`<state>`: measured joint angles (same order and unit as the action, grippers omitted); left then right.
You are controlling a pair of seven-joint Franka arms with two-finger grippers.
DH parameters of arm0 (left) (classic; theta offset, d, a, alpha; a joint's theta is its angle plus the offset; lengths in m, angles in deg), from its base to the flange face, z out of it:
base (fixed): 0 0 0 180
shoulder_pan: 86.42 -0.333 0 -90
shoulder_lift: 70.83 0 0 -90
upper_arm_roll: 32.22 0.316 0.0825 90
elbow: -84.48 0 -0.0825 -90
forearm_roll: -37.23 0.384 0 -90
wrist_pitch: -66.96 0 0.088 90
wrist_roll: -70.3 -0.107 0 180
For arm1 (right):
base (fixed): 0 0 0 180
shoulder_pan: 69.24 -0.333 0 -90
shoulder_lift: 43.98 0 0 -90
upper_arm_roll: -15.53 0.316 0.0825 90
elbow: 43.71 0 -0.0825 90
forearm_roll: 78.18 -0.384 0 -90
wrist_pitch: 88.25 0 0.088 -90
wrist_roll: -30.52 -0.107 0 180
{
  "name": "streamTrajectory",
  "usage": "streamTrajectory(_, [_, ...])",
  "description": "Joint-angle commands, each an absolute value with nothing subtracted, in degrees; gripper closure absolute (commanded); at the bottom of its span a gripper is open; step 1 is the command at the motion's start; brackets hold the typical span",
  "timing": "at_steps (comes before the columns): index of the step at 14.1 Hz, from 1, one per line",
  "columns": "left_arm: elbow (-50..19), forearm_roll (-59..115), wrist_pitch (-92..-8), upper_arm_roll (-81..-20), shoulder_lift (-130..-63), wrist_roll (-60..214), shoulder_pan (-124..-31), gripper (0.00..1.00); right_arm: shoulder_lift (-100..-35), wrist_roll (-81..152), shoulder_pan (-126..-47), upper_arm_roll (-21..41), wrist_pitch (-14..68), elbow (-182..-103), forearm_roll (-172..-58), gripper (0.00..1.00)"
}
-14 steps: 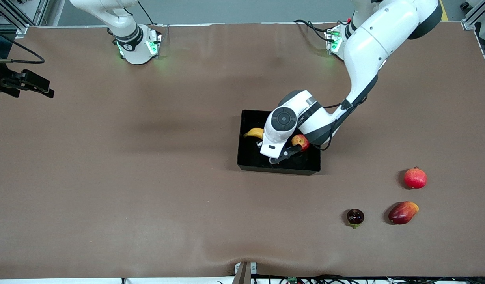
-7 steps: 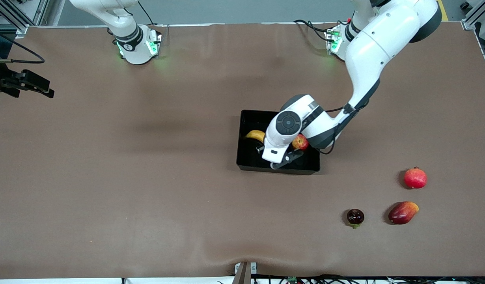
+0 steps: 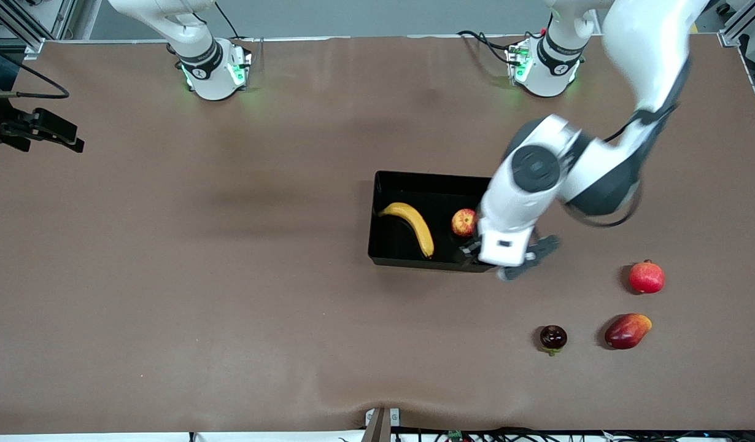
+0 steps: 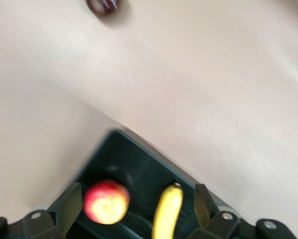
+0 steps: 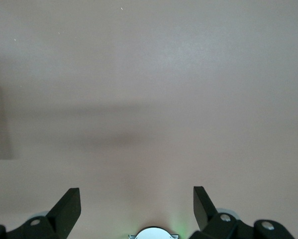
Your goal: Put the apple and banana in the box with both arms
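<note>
The box (image 3: 414, 181) sits mid-table with both task fruits inside: the banana (image 3: 412, 224), its long axis running from about ten o'clock to four o'clock in the front view, and beside it the smaller apple (image 3: 464, 222), toward the left arm's end of the box. The left gripper (image 3: 511, 263) hangs empty with its fingers spread wide above the box corner at the left arm's end, so the apple lies at roughly ten o'clock from it. The right gripper (image 5: 137, 209), fingers equally wide and holding nothing, waits over bare table (image 5: 149, 89); judging by how things lie, the placing looks done.
</note>
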<state>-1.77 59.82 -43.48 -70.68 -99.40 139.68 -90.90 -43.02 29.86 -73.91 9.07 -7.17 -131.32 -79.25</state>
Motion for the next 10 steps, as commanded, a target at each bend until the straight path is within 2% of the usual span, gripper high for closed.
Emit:
streamTrajectory(1, [-2.5,56.1,-37.3,-70.8,-92.6,129.1,-96.1,0.00,-42.8,29.2,-73.4,9.5,-7.4,-131.0,-79.5,0.00])
streamTrajectory(7, [-1.6,46.6,-27.5,-70.7,-82.8,103.7,-111.4,0.00,-42.7,29.6,-73.3,9.5,-5.7,-131.2,-79.5,0.00])
streamTrajectory(10, [-0.4,45.4,-24.5,-70.5,-79.5,97.1,-114.1,0.00,-42.7,29.6,-72.3,9.4,-6.2,-131.4,-79.4,0.00])
